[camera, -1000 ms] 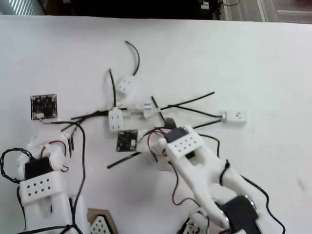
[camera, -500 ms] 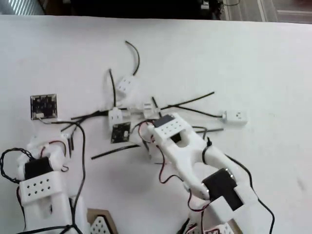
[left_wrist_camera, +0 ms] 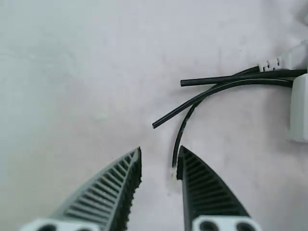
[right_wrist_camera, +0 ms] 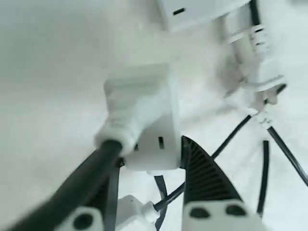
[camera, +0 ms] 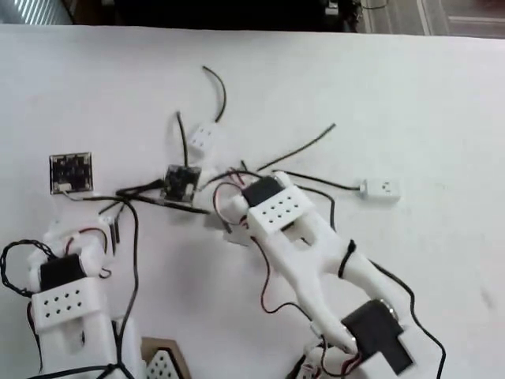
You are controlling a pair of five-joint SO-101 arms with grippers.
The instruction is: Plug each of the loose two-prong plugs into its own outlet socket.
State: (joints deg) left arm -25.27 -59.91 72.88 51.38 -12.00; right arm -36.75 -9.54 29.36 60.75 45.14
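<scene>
Outlet socket (right_wrist_camera: 144,110): white block, two slots facing the lens, thick black lead off one end, centre of the right wrist view. Clamped between the dark jaws of the right gripper (right_wrist_camera: 151,161), low over the table (camera: 394,79). Second socket (right_wrist_camera: 192,9): top edge of that view, just beyond the held one. Loose plug (right_wrist_camera: 262,72): white, ribbed collar, upper right of that view, near the held socket but apart from it, prongs too blurred to judge. Further white sockets in the high view: one (camera: 203,138) upper centre, one (camera: 380,189) at the right on a long lead. Black leads (camera: 304,146): crossed and tangled through the frame's middle. Two dark square wrist-camera boards on the arms: one (camera: 180,183) above the tangle, one (camera: 71,172) at the left. Left gripper (left_wrist_camera: 159,161): lower left of the high view, fingers slightly apart, empty, a thin lead end (left_wrist_camera: 175,154) just beside one finger. Hazards, as judgement: twisting of the held socket in the grip under sideways pull from its stiff lead; dragging of neighbouring plugs and sockets by the tangle; misalignment of prongs and slots through any such tilt; snagging of the left gripper's fingers on the nearby lead end.
</scene>
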